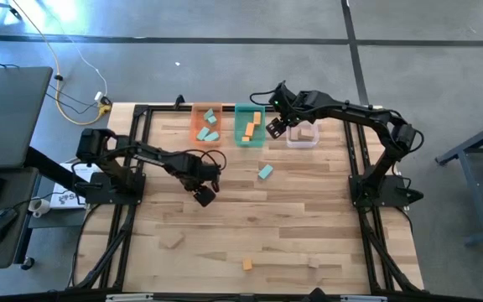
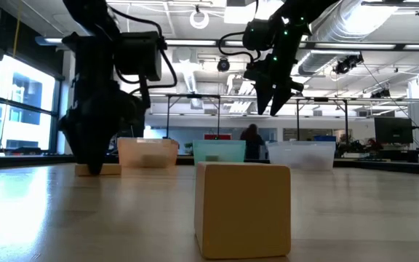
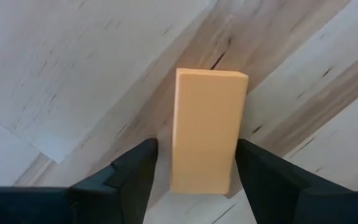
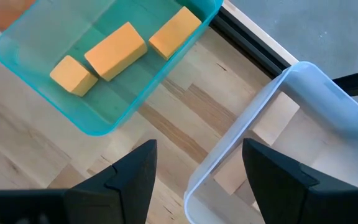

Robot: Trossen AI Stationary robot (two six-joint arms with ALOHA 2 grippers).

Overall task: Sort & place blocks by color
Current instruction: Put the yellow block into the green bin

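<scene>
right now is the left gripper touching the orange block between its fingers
Apart. The left wrist view shows the orange block lying on the table between the left gripper fingers, with light wood visible on both sides.

Pale wood table (image 1: 309,218) with black frame. Orange tray (image 1: 196,132) holds teal-green blocks (image 1: 208,127); teal tray (image 1: 240,139) holds orange blocks (image 1: 251,127); clear tray (image 1: 303,143) holds tan blocks (image 1: 307,132). An orange block (image 3: 207,129) sits between the dark left hand's (image 3: 194,167) fingers.

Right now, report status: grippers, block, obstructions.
Left gripper open, low over table, straddling orange block. Right gripper open, empty, above the gap between green tray and clear tray. Nothing blocking the block.
</scene>
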